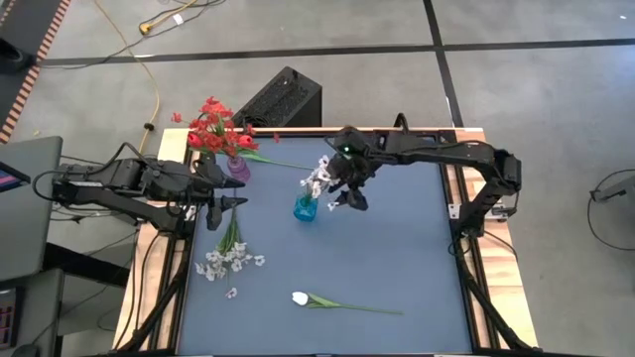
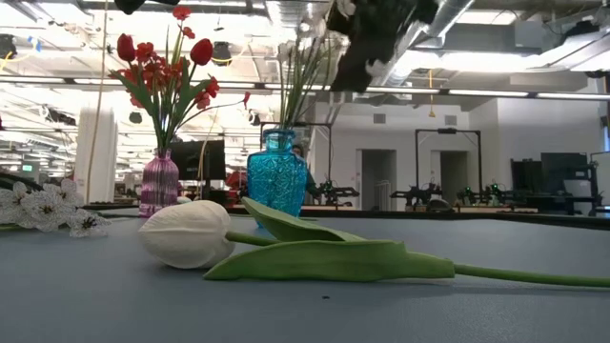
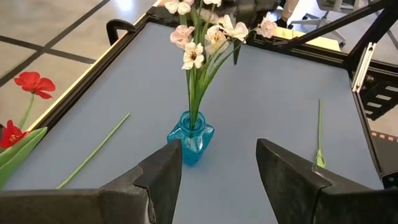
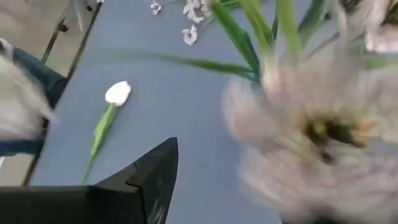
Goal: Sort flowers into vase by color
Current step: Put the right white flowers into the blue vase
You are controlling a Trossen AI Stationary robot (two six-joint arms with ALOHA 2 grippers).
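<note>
A blue glass vase (image 1: 305, 208) (image 2: 277, 171) (image 3: 191, 140) stands mid-table with white blossom sprays (image 1: 317, 178) (image 3: 205, 37) in its neck. A pink vase (image 1: 238, 167) (image 2: 159, 183) near the far left corner holds red flowers (image 1: 213, 129) (image 2: 167, 71). Another white blossom spray (image 1: 230, 260) (image 2: 43, 205) and a white tulip (image 1: 301, 297) (image 2: 186, 233) (image 4: 117, 93) lie flat on the table. My right gripper (image 1: 342, 193) (image 2: 367, 43) hovers open above the blue vase, at the blossom heads. My left gripper (image 1: 230, 204) (image 3: 219, 168) is open, left of the blue vase. My right gripper comes from above at the heads of the white sprays (image 4: 311, 124) that stand in the blue vase. One finger (image 4: 152, 177) shows free. The blurred blossoms hide the other, so I cannot tell whether it touches them.
A loose green stem (image 1: 270, 160) (image 3: 93, 152) lies on the table right of the pink vase. A black box (image 1: 283, 99) sits beyond the far edge. The blue mat's right half (image 1: 397, 238) is bare but for the white tulip's stem. Wooden rails (image 1: 451, 198) frame the table.
</note>
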